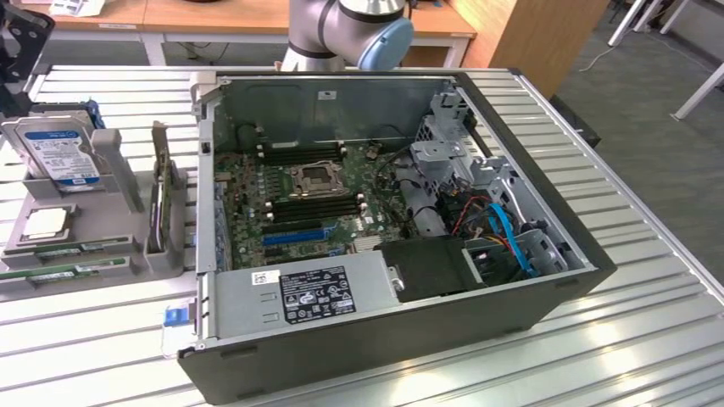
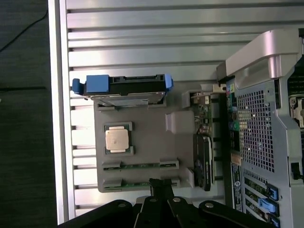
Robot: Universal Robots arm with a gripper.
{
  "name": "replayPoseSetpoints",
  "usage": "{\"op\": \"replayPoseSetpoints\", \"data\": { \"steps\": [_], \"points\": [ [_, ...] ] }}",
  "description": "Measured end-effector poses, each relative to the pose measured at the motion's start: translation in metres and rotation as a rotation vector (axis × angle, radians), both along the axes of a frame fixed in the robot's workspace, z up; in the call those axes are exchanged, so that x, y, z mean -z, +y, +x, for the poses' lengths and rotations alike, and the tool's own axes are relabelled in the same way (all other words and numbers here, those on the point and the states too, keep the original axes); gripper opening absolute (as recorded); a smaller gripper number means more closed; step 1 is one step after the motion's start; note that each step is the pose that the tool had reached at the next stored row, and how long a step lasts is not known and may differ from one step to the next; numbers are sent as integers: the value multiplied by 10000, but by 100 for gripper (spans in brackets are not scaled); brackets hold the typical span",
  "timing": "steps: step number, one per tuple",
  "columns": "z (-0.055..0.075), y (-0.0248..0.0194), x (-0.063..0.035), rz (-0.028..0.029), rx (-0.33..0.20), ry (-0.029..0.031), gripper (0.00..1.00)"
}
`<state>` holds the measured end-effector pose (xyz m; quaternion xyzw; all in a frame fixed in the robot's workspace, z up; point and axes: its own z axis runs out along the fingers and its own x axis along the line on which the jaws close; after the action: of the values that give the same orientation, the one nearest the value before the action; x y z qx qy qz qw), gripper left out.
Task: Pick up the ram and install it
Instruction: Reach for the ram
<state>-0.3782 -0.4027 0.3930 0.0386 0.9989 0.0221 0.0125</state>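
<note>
Wrist view is showing the gripper (image 2: 159,184) with fingers pressed together and holding nothing. Its tip is hanging over the ram (image 2: 135,184); contact cannot be determined. The ram is standing on its long edge in the grey holder (image 2: 152,142), beside a second stick (image 2: 140,166) and near the processor (image 2: 118,139). Exterior view is showing the ram (image 1: 57,274) standing to the exterior view's left of the open computer case (image 1: 374,348), with the motherboard (image 1: 251,208) lying exposed inside
</note>
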Motion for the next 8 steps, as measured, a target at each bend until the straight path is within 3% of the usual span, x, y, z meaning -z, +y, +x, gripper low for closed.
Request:
{"op": "replayPoseSetpoints", "data": {
  "steps": [8],
  "points": [
    [0,-32,0,0,0,0,10]
  ]
}}
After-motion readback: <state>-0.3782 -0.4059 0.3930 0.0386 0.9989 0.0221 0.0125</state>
